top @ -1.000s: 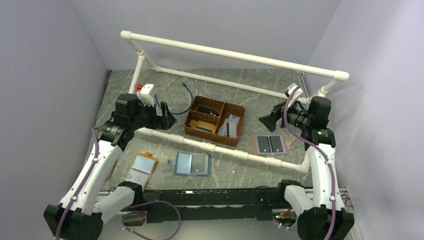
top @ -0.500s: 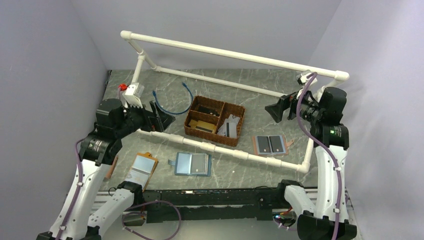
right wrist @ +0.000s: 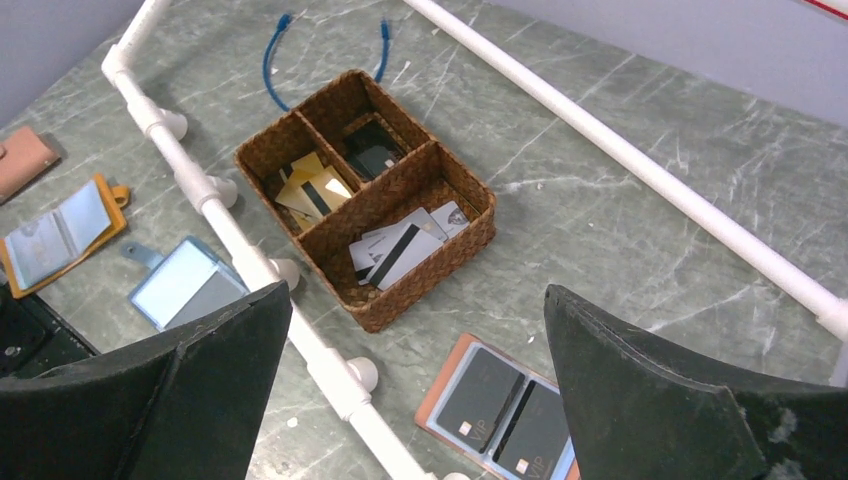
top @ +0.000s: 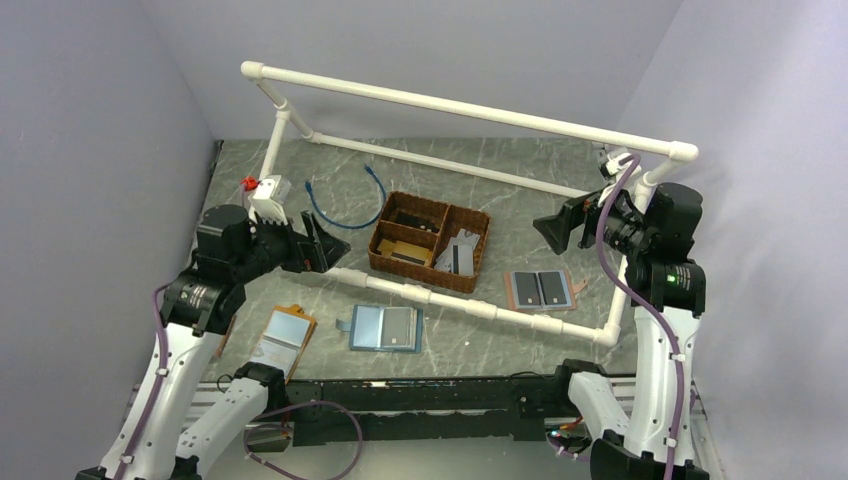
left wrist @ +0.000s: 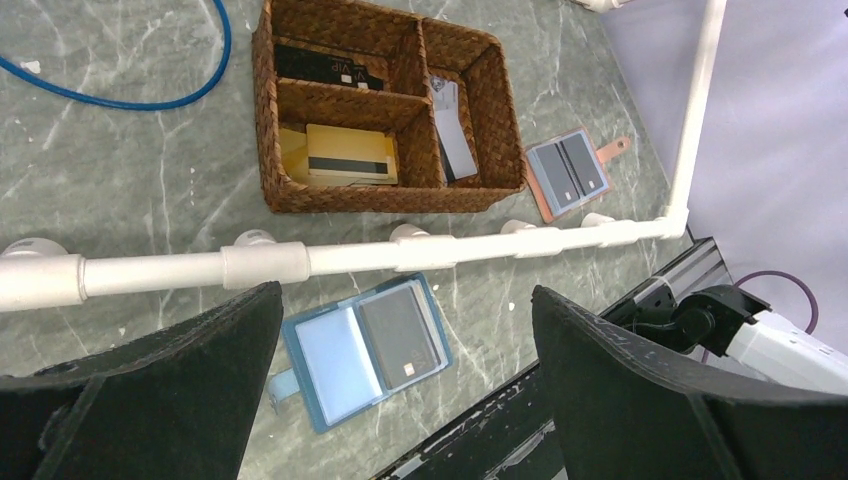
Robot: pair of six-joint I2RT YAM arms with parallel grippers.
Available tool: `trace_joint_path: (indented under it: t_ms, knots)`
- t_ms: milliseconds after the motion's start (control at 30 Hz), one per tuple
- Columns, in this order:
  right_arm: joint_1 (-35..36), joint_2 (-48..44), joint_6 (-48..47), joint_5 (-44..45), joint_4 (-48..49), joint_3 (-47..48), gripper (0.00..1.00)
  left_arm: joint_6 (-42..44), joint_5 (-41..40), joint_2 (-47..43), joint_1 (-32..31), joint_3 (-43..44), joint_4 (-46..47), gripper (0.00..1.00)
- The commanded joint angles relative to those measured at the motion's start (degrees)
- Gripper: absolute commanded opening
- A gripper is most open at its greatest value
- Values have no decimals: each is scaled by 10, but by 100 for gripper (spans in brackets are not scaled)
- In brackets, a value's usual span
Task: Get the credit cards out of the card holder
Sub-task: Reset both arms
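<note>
left gripper (top: pixel 335 243) drawn back, right gripper (top: pixel 548 231) too

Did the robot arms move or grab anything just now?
Both arms rose taller. The right gripper drifted right and the left gripper pulled back slightly. Neither grabbed anything, and both stayed open. The card holder, its credit cards and the basket did not move.
</note>
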Motion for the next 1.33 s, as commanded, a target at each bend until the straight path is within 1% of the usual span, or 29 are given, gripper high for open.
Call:
trace_joint_path:
  t_ms: [0,267,600,933,1300]
  knots:
    - [-6,-8,-11,-34,-3,-5,100,2,3,-15,2,-1,2,99]
    - [-22,-16,-12,-52,2,-18,100,-1,7,-34,3,-20,-2,100]
    - [-32,-24,-2,-70,9,-26,100,5,-5,-53,2,-19,-21,99]
    - [-34,-32,14,-49,16,-29,100,-8,10,-62,2,-21,-13,100]
    - [-38,-33,9,-54,19,-34,100,-8,12,-59,3,-20,-10,99]
